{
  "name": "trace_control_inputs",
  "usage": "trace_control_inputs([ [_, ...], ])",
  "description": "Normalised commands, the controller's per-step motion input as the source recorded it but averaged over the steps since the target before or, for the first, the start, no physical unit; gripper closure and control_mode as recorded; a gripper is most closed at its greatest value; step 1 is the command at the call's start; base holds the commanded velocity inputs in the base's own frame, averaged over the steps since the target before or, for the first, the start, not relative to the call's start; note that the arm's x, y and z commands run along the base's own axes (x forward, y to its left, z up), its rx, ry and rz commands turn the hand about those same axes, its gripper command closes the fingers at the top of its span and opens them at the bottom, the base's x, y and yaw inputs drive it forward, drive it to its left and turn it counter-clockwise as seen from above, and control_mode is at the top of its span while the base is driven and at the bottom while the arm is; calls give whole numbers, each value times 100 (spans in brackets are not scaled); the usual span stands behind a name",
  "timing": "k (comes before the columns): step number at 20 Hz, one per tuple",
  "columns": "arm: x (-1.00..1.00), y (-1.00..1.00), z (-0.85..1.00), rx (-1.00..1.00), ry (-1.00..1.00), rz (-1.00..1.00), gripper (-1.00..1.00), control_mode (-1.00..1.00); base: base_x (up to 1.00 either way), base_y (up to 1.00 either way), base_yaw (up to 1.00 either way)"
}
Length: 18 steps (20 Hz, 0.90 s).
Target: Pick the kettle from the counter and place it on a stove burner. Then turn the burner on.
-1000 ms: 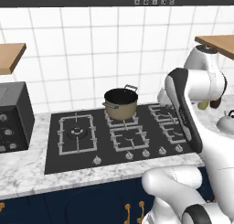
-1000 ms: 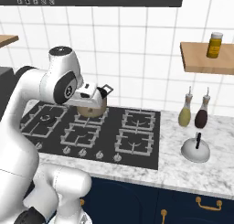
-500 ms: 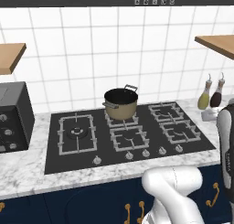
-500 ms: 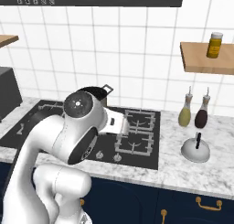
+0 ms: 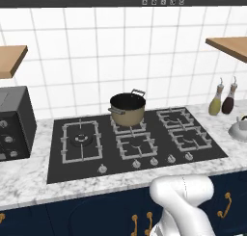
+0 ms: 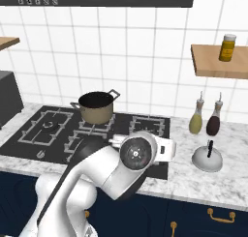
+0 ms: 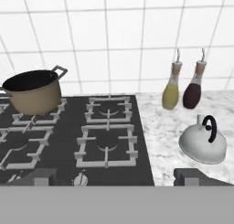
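Note:
The small silvery kettle [image 7: 203, 143] with a black arched handle stands on the white marble counter [image 7: 157, 127], right of the black cooktop. It also shows as the kettle [image 6: 207, 157] in the right base view and at the right edge as the kettle [image 5: 240, 129]. My gripper [image 7: 119, 177] is open, its fingertips [image 7: 43, 176] wide apart and nothing between them. It hangs low in front of the counter, with the kettle ahead and to the right. The nearest stove burner [image 7: 107, 147] lies straight ahead, another stove burner [image 7: 109, 109] behind it.
A tan black-rimmed pot [image 7: 34, 93] sits on a rear middle grate. Two slim bottles [image 7: 170, 91] stand by the wall behind the kettle. Knobs [image 7: 80, 178] line the cooktop's front. A black appliance [image 5: 14, 122] is at the far left, and a wooden shelf [image 6: 218, 62] with a jar hangs above.
My arm has swung down from upright over the cooktop to low and to the right, in front of the counter. Kettle, pot and bottles have stayed put.

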Motion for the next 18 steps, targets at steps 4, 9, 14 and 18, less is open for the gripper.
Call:
trace_control_inputs([
  [4, 77, -91, 0, 9, 25, 5, -100, -100, 0, 0, 0],
  [9, 48, -100, -25, 1, 47, -1, -100, -100, 0, 0, 0],
  [14, 20, -46, -34, -1, 30, -6, -100, -100, 0, 0, 0],
  [18, 37, -16, -37, -2, 14, 0, -100, -100, 0, 0, 0],
])
